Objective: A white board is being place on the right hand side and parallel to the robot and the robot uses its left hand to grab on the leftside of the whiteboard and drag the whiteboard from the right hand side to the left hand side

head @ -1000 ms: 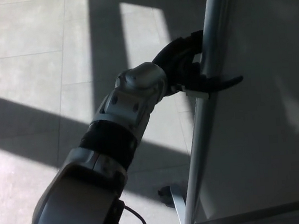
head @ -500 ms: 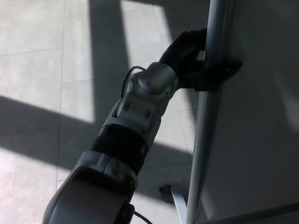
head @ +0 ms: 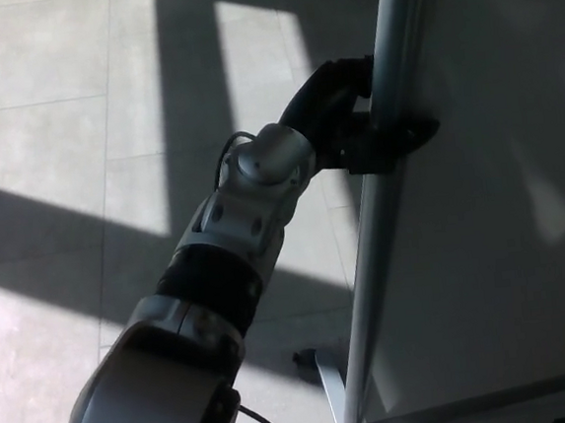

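Note:
The whiteboard fills the right side of the head view, its grey metal left edge post running from the top down to the bottom. My left hand is black and shut on that post about a third of the way down, fingers wrapped behind it and the thumb lying across the board's face. The silver and black left forearm rises from the bottom left to the hand. My right hand does not show.
Light floor tiles with bands of sun and shadow spread to the left. A foot of the whiteboard stand with a dark caster sits on the floor near the bottom centre.
The board's left post and my hand on it now sit slightly further left in the picture than half a second ago. The grip looks unchanged; the floor pattern has shifted a little too.

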### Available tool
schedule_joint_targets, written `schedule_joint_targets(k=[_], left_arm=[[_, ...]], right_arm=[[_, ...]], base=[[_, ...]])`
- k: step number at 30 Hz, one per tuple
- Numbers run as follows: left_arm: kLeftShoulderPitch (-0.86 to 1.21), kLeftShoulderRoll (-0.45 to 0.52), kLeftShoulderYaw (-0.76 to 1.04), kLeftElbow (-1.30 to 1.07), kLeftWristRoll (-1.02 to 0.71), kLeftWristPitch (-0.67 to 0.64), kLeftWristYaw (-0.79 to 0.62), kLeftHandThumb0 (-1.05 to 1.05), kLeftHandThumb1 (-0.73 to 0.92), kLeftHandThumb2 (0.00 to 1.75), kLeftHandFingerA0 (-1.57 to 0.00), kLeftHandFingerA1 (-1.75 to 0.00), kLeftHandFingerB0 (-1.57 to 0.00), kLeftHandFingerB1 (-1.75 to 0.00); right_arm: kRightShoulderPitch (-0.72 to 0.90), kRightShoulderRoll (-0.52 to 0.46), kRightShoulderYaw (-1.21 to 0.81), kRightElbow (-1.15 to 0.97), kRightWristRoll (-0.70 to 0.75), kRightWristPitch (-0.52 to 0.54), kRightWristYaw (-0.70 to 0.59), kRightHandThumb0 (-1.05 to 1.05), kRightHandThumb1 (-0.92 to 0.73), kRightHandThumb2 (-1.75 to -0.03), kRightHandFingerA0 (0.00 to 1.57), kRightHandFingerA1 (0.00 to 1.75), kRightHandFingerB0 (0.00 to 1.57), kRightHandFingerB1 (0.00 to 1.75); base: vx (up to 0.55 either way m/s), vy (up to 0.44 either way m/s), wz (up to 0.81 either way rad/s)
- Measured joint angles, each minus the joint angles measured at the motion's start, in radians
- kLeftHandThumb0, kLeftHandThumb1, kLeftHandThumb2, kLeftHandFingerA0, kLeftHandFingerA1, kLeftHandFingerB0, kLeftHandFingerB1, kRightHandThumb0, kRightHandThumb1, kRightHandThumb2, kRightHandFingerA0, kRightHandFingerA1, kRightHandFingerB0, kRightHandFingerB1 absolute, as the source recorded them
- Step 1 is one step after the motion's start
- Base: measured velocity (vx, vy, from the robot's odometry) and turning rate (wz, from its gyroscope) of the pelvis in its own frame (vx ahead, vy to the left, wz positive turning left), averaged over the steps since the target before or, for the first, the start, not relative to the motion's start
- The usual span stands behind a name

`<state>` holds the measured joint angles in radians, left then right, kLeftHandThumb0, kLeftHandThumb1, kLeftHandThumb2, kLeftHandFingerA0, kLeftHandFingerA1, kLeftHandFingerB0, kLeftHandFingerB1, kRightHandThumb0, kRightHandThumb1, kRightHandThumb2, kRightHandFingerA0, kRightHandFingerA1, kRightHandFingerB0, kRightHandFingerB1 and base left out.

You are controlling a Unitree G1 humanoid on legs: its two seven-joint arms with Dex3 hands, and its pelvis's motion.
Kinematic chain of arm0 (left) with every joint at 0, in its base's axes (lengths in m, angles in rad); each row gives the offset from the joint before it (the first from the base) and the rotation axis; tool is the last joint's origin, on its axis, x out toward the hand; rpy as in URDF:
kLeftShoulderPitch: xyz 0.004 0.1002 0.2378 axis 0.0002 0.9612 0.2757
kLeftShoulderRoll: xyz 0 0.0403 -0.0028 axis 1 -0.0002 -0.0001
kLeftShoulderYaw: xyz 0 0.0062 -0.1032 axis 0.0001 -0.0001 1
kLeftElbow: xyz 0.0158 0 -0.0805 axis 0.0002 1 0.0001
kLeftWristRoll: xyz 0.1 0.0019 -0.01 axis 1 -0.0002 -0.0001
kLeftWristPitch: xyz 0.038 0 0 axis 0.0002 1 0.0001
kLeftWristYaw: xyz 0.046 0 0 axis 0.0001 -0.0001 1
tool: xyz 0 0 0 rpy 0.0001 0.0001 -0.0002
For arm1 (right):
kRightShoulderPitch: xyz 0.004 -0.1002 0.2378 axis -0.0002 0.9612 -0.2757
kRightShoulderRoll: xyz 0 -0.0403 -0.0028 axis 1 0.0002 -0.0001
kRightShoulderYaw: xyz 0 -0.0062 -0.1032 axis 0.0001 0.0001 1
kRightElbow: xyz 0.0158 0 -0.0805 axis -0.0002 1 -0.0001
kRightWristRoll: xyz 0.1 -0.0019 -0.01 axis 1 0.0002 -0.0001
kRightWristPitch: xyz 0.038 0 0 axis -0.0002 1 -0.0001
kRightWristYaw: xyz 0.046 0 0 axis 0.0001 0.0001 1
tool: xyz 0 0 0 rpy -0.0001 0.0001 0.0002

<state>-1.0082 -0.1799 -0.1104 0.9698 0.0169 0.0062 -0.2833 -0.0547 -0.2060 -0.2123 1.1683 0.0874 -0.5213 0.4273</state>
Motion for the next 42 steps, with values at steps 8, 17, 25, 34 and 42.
schedule_joint_targets(k=[8, 17, 25, 34, 42], left_arm=[[0.055, 0.061, 0.0, -0.076, -0.014, -0.018, -0.102, -0.09, 0.66, 0.69, -0.98, -0.88, -0.97, -0.7], [0.128, 0.187, 0.011, -0.176, -0.049, 0.004, -0.252, -0.11, 0.64, 0.77, -1.01, -0.86, -0.99, -0.7], [0.151, 0.314, 0.059, -0.171, -0.091, 0.011, -0.38, -0.16, 0.69, 0.61, -1.04, -0.83, -0.94, -0.67], [0.196, 0.444, 0.095, -0.201, -0.119, 0.021, -0.469, -0.06, 0.78, 0.63, -1.0, -0.84, -0.93, -0.74], [0.259, 0.55, 0.113, -0.279, -0.123, 0.031, -0.491, -0.13, 0.74, 0.61, -0.95, -0.88, -0.85, -0.76]], right_arm=[[-0.002, -0.001, 0.003, -0.004, -0.001, 0.001, 0.0, -0.71, -0.72, -0.71, 0.48, 1.04, 0.41, 0.82], [-0.007, -0.019, 0.001, -0.004, 0.0, 0.0, 0.003, -0.66, -0.72, -0.76, 0.47, 1.08, 0.41, 0.87], [-0.006, -0.023, 0.004, -0.002, -0.002, 0.0, 0.002, -0.7, -0.73, -0.72, 0.44, 1.04, 0.38, 0.83], [-0.005, -0.024, 0.003, 0.001, -0.001, 0.0, 0.007, -0.71, -0.73, -0.7, 0.44, 1.05, 0.35, 0.79], [-0.003, -0.028, 0.004, 0.001, -0.002, 0.0, 0.007, -0.7, -0.74, -0.72, 0.46, 1.09, 0.37, 0.83]], base=[[0.0, 0.0, 0.0], [0.0, 0.0, 0.0], [0.0, 0.0, 0.0], [0.0, 0.0, 0.0], [0.0, 0.0, 0.0]])
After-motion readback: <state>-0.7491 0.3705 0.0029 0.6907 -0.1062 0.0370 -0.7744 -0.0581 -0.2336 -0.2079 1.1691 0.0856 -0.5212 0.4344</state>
